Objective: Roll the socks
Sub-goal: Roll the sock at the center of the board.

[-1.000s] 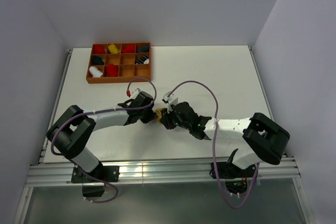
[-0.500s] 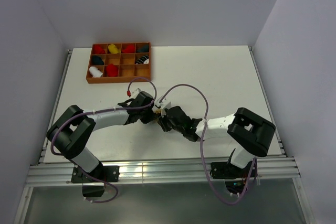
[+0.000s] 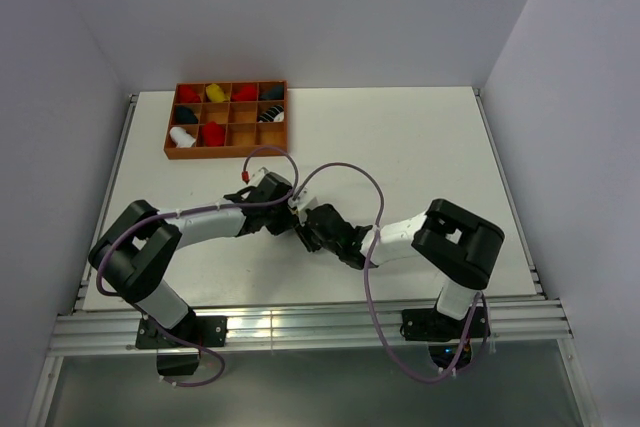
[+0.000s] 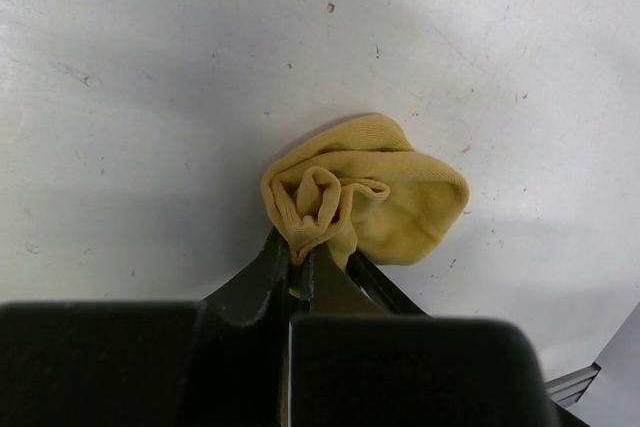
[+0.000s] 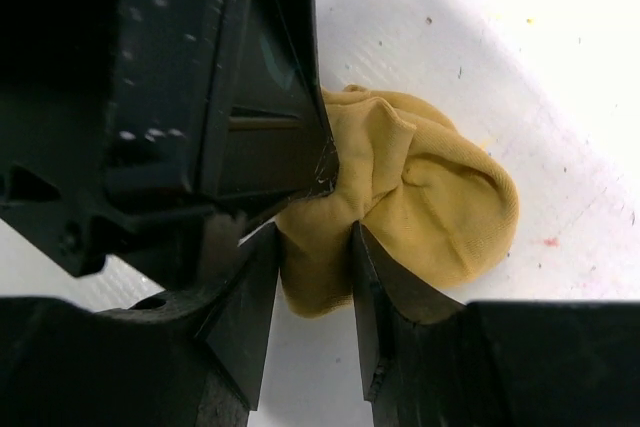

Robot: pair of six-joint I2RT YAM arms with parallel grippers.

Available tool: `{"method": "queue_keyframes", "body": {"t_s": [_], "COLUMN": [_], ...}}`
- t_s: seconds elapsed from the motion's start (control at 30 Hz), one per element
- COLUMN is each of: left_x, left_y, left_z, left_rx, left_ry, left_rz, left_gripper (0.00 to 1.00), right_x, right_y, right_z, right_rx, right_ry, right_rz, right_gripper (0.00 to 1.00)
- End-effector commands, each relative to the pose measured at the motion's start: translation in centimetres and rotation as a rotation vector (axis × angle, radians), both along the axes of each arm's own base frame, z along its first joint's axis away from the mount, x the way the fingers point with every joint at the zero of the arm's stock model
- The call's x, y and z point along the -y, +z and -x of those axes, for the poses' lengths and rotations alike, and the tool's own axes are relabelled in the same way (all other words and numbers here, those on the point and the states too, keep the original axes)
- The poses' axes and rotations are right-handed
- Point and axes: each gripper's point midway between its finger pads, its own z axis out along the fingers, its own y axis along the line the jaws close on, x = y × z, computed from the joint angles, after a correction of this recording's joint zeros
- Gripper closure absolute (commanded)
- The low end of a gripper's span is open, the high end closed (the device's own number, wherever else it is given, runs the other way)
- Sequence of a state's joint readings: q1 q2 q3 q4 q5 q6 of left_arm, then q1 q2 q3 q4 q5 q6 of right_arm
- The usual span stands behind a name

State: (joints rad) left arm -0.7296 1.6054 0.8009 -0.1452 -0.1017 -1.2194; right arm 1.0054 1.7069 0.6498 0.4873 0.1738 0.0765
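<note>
A tan-yellow sock lies bunched into a loose roll on the white table. My left gripper is shut on a fold at its near edge. My right gripper meets it from the other side, and its fingers press on a second fold of the same sock, which fills the gap between them. In the top view both grippers, left and right, meet at the table's middle and hide the sock almost fully. The other socks do not lie loose on the table.
A brown wooden compartment tray stands at the back left, with several rolled socks in red, yellow, dark and white in its cells. The left gripper's black body fills the upper left of the right wrist view.
The right arm's elbow has swung left and its gripper has edged closer to the left one. The left arm has stayed put, still pinching the sock.
</note>
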Motion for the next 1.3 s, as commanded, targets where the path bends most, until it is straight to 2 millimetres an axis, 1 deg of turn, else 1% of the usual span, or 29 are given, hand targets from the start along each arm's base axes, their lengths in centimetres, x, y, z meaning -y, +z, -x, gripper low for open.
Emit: {"method": "queue_keyframes", "body": {"t_s": [0.0, 0.03, 0.1, 0.13, 0.17, 0.2, 0.23, 0.3, 0.33, 0.37, 0.4, 0.5, 0.53, 0.6, 0.7, 0.73, 0.8, 0.87, 0.9, 0.97, 1.0, 1.03, 1.07, 1.1, 1.13, 1.17, 1.2, 1.23, 1.27], "left_x": [0.7, 0.8, 0.9, 1.0, 0.7, 0.5, 0.2, -0.4, -0.7, -1.1, -1.4, -2.6, -3.2, -4.0, -4.7, -5.1, -5.4, -5.7, -5.8, -6.0, -6.0, -6.2, -6.0, -6.0, -6.1, -6.0, -6.1, -6.3, -6.2], "left_y": [0.3, 0.4, 0.6, 1.2, 1.3, 1.6, 2.2, 2.7, 3.2, 3.4, 3.6, 4.1, 4.4, 4.7, 5.3, 5.3, 6.0, 6.1, 6.5, 6.2, 6.5, 6.2, 6.3, 6.8, 6.2, 6.3, 6.5, 5.9, 6.3], "left_z": [0.5, 0.4, 0.4, 0.2, 0.1, 0.0, 0.0, -0.3, -0.3, -0.4, -0.5, -0.8, -1.1, -1.4, -1.7, -1.9, -2.2, -2.3, -2.3, -1.9, -1.8, -1.4, -1.2, -1.1, -0.6, -0.4, 0.0, 0.5, 0.3], "left_rx": [-0.024, -0.020, -0.017, 0.003, 0.014, 0.029, 0.048, 0.070, 0.083, 0.089, 0.095, 0.112, 0.120, 0.128, 0.140, 0.145, 0.164, 0.173, 0.184, 0.187, 0.199, 0.205, 0.210, 0.231, 0.226, 0.232, 0.235, 0.227, 0.250], "left_ry": [-0.041, -0.038, -0.044, -0.045, -0.034, -0.027, -0.018, 0.001, 0.009, 0.019, 0.028, 0.059, 0.076, 0.099, 0.121, 0.133, 0.142, 0.150, 0.152, 0.153, 0.154, 0.152, 0.145, 0.139, 0.129, 0.123, 0.114, 0.112, 0.113], "left_rz": [0.013, 0.019, 0.029, 0.036, 0.030, 0.030, 0.036, 0.029, 0.035, 0.035, 0.038, 0.048, 0.052, 0.056, 0.070, 0.071, 0.085, 0.089, 0.097, 0.104, 0.116, 0.126, 0.143, 0.160, 0.168, 0.179, 0.190, 0.183, 0.198], "left_gripper": [0.99, 0.99, 0.97, 0.91, 0.88, 0.84, 0.75, 0.69, 0.63, 0.61, 0.60, 0.55, 0.53, 0.47, 0.42, 0.37, 0.34, 0.29, 0.27, 0.27, 0.27, 0.27, 0.27, 0.27, 0.28, 0.29, 0.29, 0.30, 0.30], "right_x": [-1.2, -1.0, -0.9, -0.8, -0.5, -0.4, -0.5, -0.4, -0.3, -0.5, -0.2, -0.3, -0.3, -0.3, -0.1, -0.2, -0.7, -1.3, -1.9, -2.2, -2.0, -2.7, -2.7, -2.1, -2.5, -2.7, -2.7, -2.5, -2.6], "right_y": [-0.5, -1.0, -1.3, -1.5, -1.8, -1.8, -1.7, -1.6, -1.7, -1.6, -1.8, -1.6, -1.4, -1.5, -1.8, -1.8, -2.0, -1.6, -1.2, -0.9, -0.8, 0.2, 0.5, 0.1, 0.8, 1.4, 0.9, 1.2, 1.3], "right_z": [-0.1, -0.1, -0.1, -0.1, -0.1, 0.0, 0.2, 0.2, 0.3, 0.6, 0.6, 0.7, 0.5, 0.4, 0.6, 0.4, 1.3, 1.6, 2.2, 2.7, 2.5, 3.0, 3.0, 2.4, 1.9, 2.4, 2.2, 1.4, 1.7], "right_rx": [0.019, 0.013, 0.002, -0.008, -0.020, -0.025, -0.037, -0.066, -0.085, -0.111, -0.132, -0.169, -0.172, -0.185, -0.204, -0.209, -0.255, -0.293, -0.337, -0.404, -0.452, -0.519, -0.568, -0.631, -0.681, -0.751, -0.792, -0.837, -0.885], "right_ry": [0.018, 0.012, 0.002, -0.006, -0.015, -0.016, -0.007, -0.009, -0.005, 0.014, 0.015, 0.031, 0.027, 0.028, 0.030, 0.029, 0.073, 0.093, 0.133, 0.153, 0.156, 0.191, 0.198, 0.179, 0.168, 0.202, 0.196, 0.167, 0.181], "right_rz": [0.028, 0.045, 0.048, 0.059, 0.066, 0.072, 0.064, 0.048, 0.050, 0.032, 0.034, 0.021, 0.017, 0.018, 0.027, 0.025, 0.016, -0.016, -0.037, -0.065, -0.087, -0.145, -0.173, -0.192, -0.237, -0.283, -0.303, -0.340, -0.364], "right_gripper": [0.59, 0.60, 0.76, 0.92, 0.97, 1.00, 1.00, 1.00, 1.00, 1.00, 1.00, 1.00, 1.00, 1.00, 1.00, 1.00, 1.00, 1.00, 1.00, 1.00, 1.00, 1.00, 1.00, 1.00, 1.00, 1.00, 1.00, 1.00, 1.00]}}
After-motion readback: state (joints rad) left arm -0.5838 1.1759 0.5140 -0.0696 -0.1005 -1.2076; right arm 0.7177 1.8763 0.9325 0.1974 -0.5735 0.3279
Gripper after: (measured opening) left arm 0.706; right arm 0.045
